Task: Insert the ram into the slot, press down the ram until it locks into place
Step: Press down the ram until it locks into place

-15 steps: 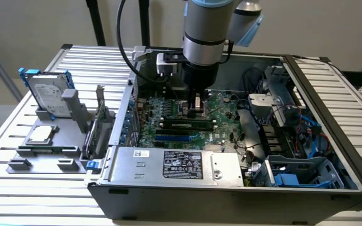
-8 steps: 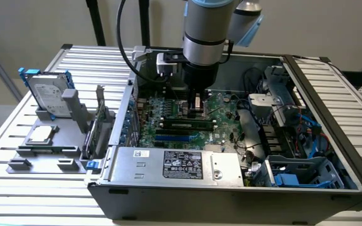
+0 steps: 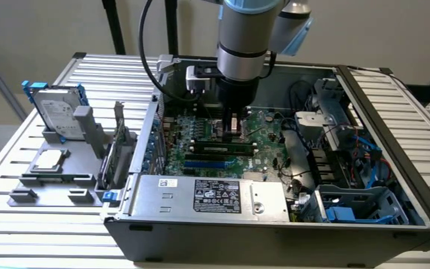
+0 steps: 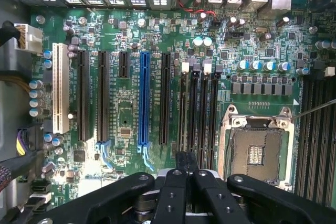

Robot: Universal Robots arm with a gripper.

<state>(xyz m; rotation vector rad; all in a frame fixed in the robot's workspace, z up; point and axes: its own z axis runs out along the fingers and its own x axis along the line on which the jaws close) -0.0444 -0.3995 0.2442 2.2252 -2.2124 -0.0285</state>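
Note:
The ram (image 3: 223, 148), a thin green stick with dark chips, stands lengthwise in the black slot (image 3: 192, 150) on the motherboard inside the open computer case. In the exterior view my gripper (image 3: 234, 132) hangs straight down just behind and above the ram's middle. In the wrist view my gripper (image 4: 187, 162) has its dark fingertips (image 4: 181, 162) pressed together with no gap, over the near end of a row of several parallel black memory slots (image 4: 182, 108) with pale end clips (image 4: 185, 67). From there the ram is edge-on, so I cannot tell whether the tips touch it.
The bare processor socket (image 4: 255, 150) lies beside the memory slots, and a long blue card socket (image 4: 144, 98) on their other side. A power supply (image 3: 211, 196) fills the case's near side, cables and a drive cage (image 3: 349, 162) the exterior view's right. A hard drive (image 3: 56, 112) stands outside.

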